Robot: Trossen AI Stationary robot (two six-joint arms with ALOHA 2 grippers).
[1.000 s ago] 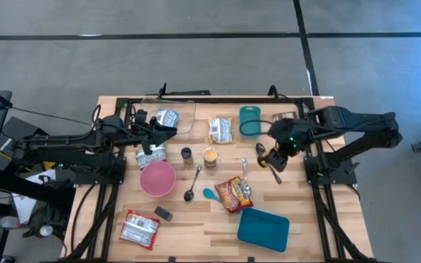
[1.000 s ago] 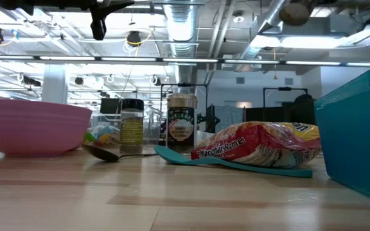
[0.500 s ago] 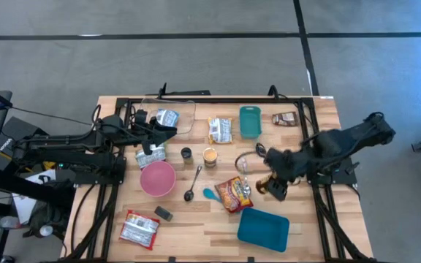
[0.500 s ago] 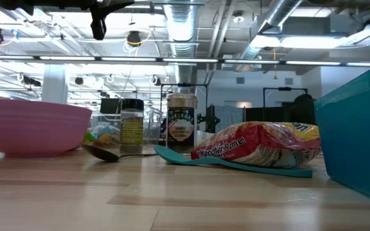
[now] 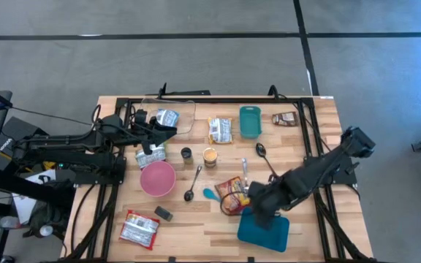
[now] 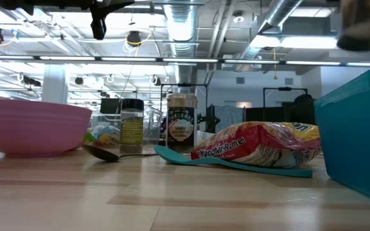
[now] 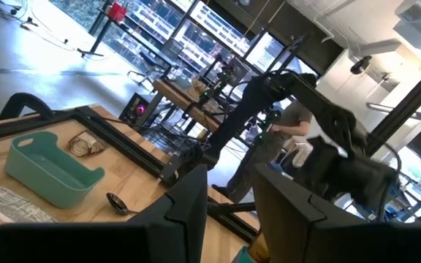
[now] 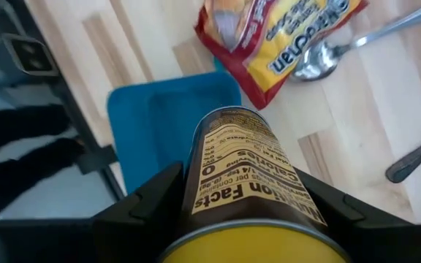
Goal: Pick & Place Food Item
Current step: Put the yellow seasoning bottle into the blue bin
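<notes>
Right wrist view shows the right gripper [image 8: 241,219] clamped mid-body on a rigid, smooth-sided jar [image 8: 241,183], blue bin [image 8: 168,124] just beyond.

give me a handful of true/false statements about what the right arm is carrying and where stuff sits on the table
1. The right gripper holds a cylindrical jar with a nutrition facts label. True.
2. In the high view that gripper is above the pink round bowl. False: it is over the far edge of the dark teal rectangular tray, far from the bowl.
3. The red and yellow ramen packet lies beside the tray. True.
4. The left gripper is carrying a metal spoon. False: nothing shows between its fingers, and the arm waits at the table's left side.
5. The light green rectangular container sits at the far side of the table. True.
6. The packet lies inside the tray. False: it rests on the wooden table.
</notes>
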